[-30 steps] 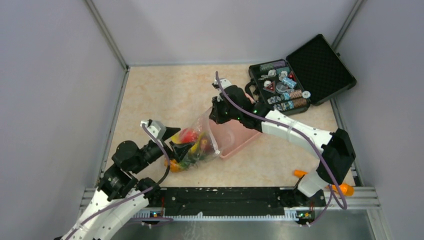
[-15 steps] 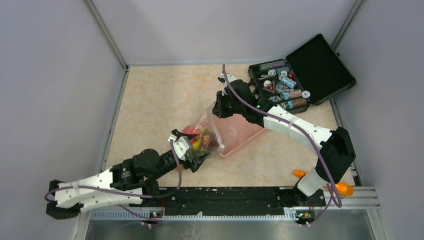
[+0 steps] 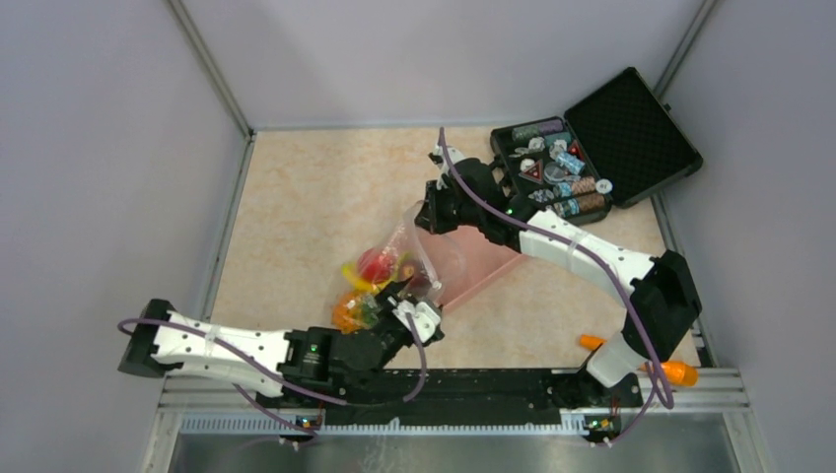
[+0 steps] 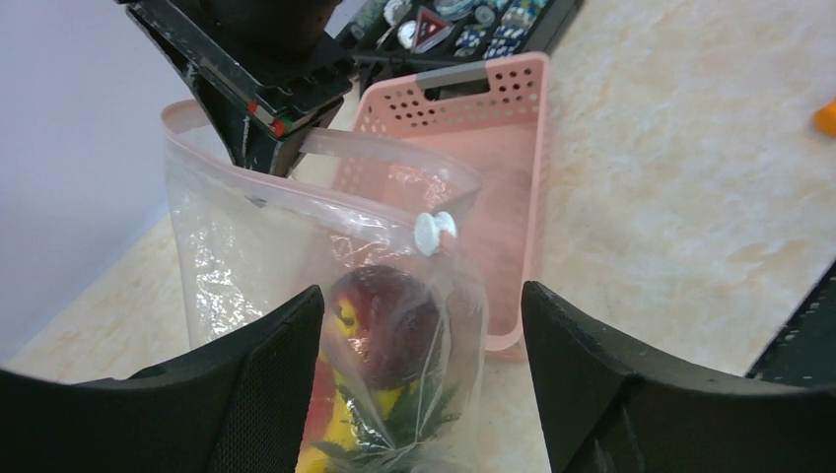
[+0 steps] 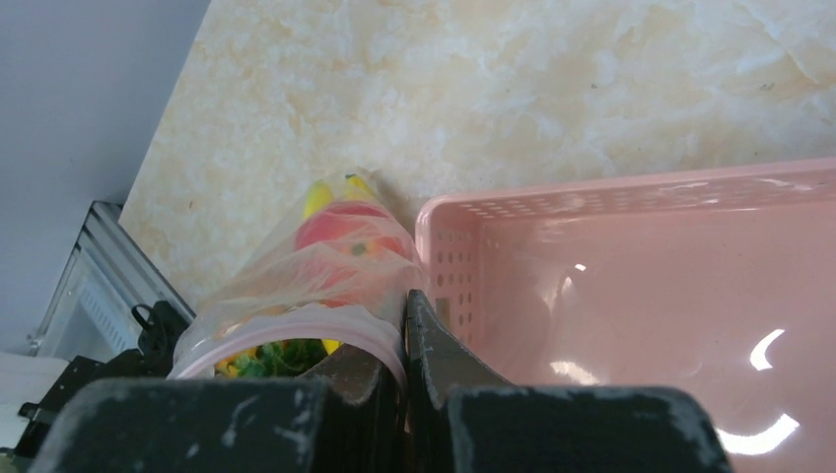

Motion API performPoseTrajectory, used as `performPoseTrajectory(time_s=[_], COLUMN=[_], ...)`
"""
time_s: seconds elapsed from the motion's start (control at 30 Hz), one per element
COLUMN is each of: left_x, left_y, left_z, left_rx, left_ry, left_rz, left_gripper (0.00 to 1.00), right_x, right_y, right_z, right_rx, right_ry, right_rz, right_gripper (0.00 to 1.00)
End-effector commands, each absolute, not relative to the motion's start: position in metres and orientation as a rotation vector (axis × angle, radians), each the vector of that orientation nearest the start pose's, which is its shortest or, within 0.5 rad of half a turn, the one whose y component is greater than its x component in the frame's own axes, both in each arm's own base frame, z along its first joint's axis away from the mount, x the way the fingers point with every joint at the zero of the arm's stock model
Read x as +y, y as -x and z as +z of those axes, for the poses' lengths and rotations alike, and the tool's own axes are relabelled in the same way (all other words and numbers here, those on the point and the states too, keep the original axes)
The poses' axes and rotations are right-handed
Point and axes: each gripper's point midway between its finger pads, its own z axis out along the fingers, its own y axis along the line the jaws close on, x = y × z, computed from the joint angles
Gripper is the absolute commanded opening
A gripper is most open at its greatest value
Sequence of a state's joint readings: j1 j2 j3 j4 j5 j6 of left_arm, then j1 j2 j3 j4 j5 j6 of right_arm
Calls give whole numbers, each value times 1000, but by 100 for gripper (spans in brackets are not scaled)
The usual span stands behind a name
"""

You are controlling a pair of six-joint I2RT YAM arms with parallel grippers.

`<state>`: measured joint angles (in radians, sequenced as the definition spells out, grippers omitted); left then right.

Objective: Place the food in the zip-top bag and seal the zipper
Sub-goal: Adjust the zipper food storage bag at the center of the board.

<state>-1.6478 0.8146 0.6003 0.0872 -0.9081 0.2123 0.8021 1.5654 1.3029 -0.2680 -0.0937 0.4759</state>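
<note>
The clear zip-top bag (image 3: 399, 266) stands half over the pink basket, mouth held up. Inside it are a red fruit (image 3: 375, 264), a dark maroon fruit (image 4: 389, 320), yellow banana (image 5: 325, 192) and green pineapple leaves (image 4: 424, 414). My right gripper (image 3: 426, 219) is shut on the pale-pink zipper strip (image 5: 296, 330) at the bag's far end; it also shows in the left wrist view (image 4: 266, 108). A white slider (image 4: 434, 232) sits on the strip. My left gripper (image 3: 406, 301) is open at the bag's near end, its fingers (image 4: 266, 394) on either side of the bag without touching.
The pink basket (image 3: 483, 271) lies under and right of the bag. An open black case (image 3: 552, 172) with small trinkets sits at the back right. An orange carrot-like stick (image 3: 670, 372) lies by the right arm's base. Grey walls close three sides.
My left arm has swung from the bag's left side round to its near end, gripper now pointing away from the bases. The bag has shifted a little. My right gripper keeps its hold.
</note>
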Motion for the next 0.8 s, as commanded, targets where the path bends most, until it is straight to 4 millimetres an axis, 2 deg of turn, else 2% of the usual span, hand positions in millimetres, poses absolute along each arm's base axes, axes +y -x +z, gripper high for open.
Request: performPoseTrajectory(time_s=[0.0, 0.1, 0.23, 0.4, 0.57, 0.77], left_x=[-272, -272, -267, -254, -267, -267], left_y=[-136, -140, -140, -146, -140, -151], left_z=[252, 254, 255, 239, 231, 225], left_rx=[1442, 1453, 1439, 1456, 1449, 1473], left_ry=[-736, -673, -639, -650, -681, -612], left_rz=[-158, -135, -180, -68, -137, -155], left_gripper=[73, 73, 67, 68, 72, 71], right_x=[362, 361, 361, 361, 359, 359], right_y=[-296, -294, -291, -285, -285, -281], right_z=[242, 245, 248, 252, 255, 260], right_rx=[2100, 2091, 2091, 2084, 2087, 2073], right_ry=[402, 399, 406, 413, 427, 424], right_rz=[930, 942, 955, 982, 965, 996], right_gripper=[0, 0, 0, 0, 0, 0])
